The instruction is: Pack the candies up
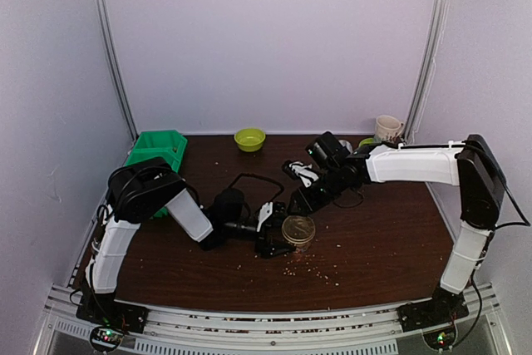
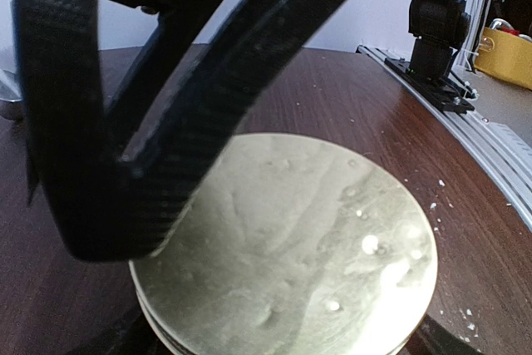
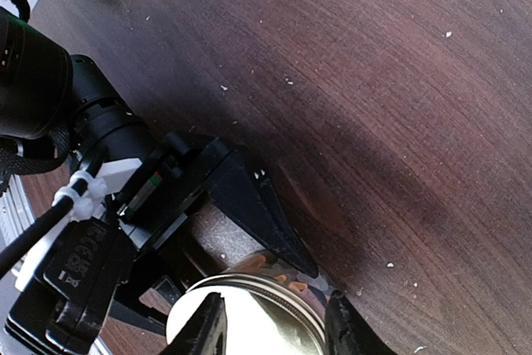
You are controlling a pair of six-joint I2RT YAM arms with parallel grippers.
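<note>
Candies are on the big brown table, in the middle, inside a glass jar. The left gripper hugs the jar from the side, with its fingers spread wide around the glass. The right gripper hangs just over the gold lid on top of the jar. Its tips show at the picture's edge, but I cannot tell if they pinch the lid. Tiny pale crumbs lie near the jar.

What could go wrong? If the right gripper pushes or twists hard and the left one slips, the jar could slide or tip. Then the candies could spill.

Only the top view shows both arms and the whole table. Only the left wrist view shows the lid's flat top up close. Only the right wrist view shows orange candy bits under the lid's rim, and a left finger against the glass.
</note>
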